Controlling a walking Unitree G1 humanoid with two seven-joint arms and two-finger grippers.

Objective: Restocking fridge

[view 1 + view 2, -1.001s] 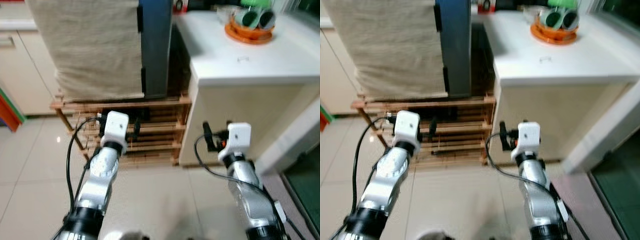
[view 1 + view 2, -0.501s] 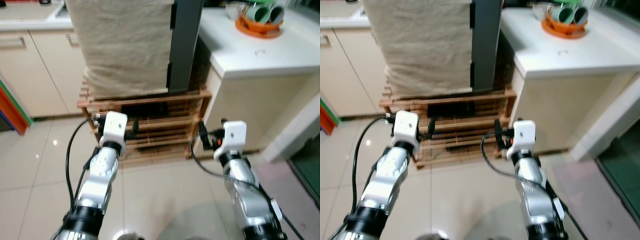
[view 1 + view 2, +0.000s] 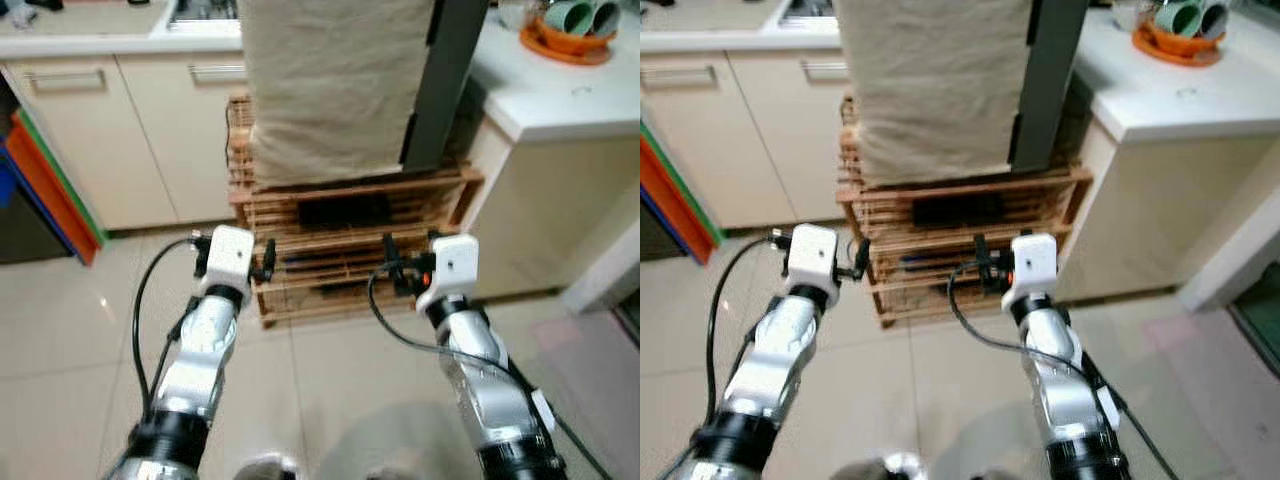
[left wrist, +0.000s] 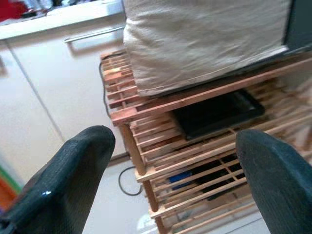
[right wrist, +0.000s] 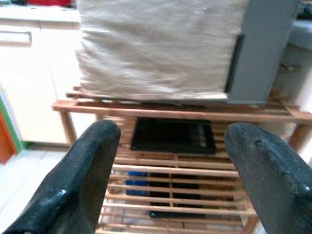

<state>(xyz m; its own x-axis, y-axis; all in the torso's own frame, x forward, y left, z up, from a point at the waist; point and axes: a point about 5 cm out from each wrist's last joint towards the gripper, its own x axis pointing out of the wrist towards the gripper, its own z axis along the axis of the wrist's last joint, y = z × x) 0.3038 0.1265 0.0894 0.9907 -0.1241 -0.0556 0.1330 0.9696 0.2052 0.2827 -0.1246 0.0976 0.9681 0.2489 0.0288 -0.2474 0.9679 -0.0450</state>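
A fridge draped in beige cloth point(image 3: 335, 90), with a dark grey side point(image 3: 445, 80), stands on a slatted wooden rack point(image 3: 350, 230) straight ahead. My left gripper point(image 3: 263, 267) and right gripper point(image 3: 393, 272) are held up side by side in front of the rack, a short way off it. Both are open with nothing between the fingers. In the left wrist view the gripper point(image 4: 170, 161) faces the rack's corner post. In the right wrist view the gripper point(image 5: 170, 161) faces a flat black tray point(image 5: 173, 135) on the rack's upper shelf.
A white counter point(image 3: 560, 100) on the right carries an orange tray of green cups point(image 3: 570, 25). Cream cabinets point(image 3: 130, 130) line the left, with an orange and green panel point(image 3: 50, 190) leaning beside them. A dark cable point(image 4: 127, 183) lies on the tiled floor point(image 3: 330, 390) by the rack.
The whole view has swung, so the fridge and rack now sit centred and the left cabinets show. Both arms keep the same raised pose with fingers apart.
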